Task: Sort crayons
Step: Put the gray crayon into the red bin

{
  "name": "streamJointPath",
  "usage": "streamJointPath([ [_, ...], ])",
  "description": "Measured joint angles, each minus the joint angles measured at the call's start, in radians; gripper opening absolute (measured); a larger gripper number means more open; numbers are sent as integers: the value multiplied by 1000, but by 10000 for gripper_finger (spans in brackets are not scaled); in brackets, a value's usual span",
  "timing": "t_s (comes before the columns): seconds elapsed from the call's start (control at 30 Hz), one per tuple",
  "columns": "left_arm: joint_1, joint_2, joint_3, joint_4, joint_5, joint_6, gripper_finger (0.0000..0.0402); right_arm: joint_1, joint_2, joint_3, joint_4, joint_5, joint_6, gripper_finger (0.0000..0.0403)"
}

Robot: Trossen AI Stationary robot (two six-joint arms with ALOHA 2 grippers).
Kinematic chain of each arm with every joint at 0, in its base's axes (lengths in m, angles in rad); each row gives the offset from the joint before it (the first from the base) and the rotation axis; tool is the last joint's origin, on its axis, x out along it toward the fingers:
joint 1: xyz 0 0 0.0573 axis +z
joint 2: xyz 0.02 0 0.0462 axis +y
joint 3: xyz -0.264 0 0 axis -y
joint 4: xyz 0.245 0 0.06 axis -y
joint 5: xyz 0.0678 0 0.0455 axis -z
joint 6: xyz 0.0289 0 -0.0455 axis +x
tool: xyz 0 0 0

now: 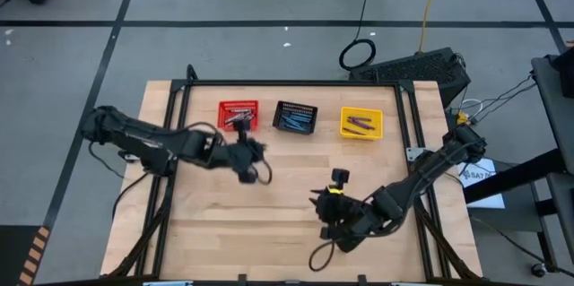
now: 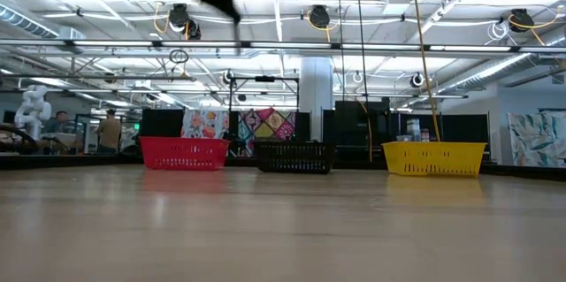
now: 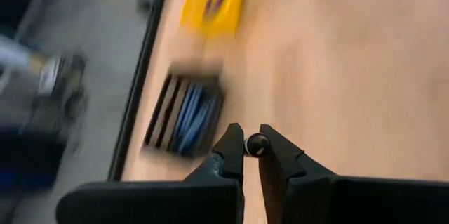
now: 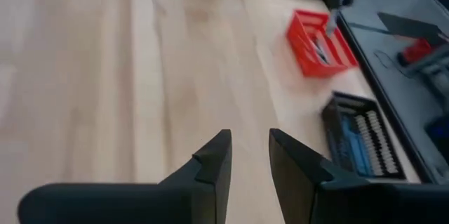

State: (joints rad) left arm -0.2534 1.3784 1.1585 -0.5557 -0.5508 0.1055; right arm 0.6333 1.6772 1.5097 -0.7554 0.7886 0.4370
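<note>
My left gripper [image 1: 239, 126] is over bare table, in front of and right of the red basket [image 1: 238, 112] at the table's far side, shut on a grey crayon [image 4: 329, 24]. The red basket holds grey crayons. The black basket [image 1: 295, 117] holds blue crayons [image 3: 191, 120]. The yellow basket [image 1: 360, 124] holds purple-maroon crayons [image 1: 359, 125]. My right gripper [image 4: 249, 155] is open and empty over bare table near the middle, right of centre; it also shows in the high view [image 1: 325, 207]. My left gripper pinches the grey crayon between its two fingertips [image 3: 235, 145]; the left wrist view shows the crayon end-on [image 3: 255, 145]. In the right wrist view the crayon sticks down out of the fingers in front of the red basket [image 4: 319, 41]. Its lower end is clear of the basket.
The three baskets stand in a row along the table's far edge. Bare wooden tabletop [image 1: 269, 214] lies between the baskets and the front edge. A dark frame [image 1: 296, 83] runs round the table. People show far off in the room behind [image 2: 110, 130].
</note>
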Motion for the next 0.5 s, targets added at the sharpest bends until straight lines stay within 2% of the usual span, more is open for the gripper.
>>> streamJointPath([
  [0.07,54,-7,-4,-83,5,-12,13,-12,0,0,-43,2,16,84],
  [0.2,155,-15,-3,-216,93,-14,13,-41,0,0,-133,54,57,84],
  [0.37,262,-7,-3,-256,116,49,13,-87,0,0,-282,157,182,84],
  [0.5,345,-7,-3,-305,144,97,13,-116,0,0,-425,180,331,84],
])
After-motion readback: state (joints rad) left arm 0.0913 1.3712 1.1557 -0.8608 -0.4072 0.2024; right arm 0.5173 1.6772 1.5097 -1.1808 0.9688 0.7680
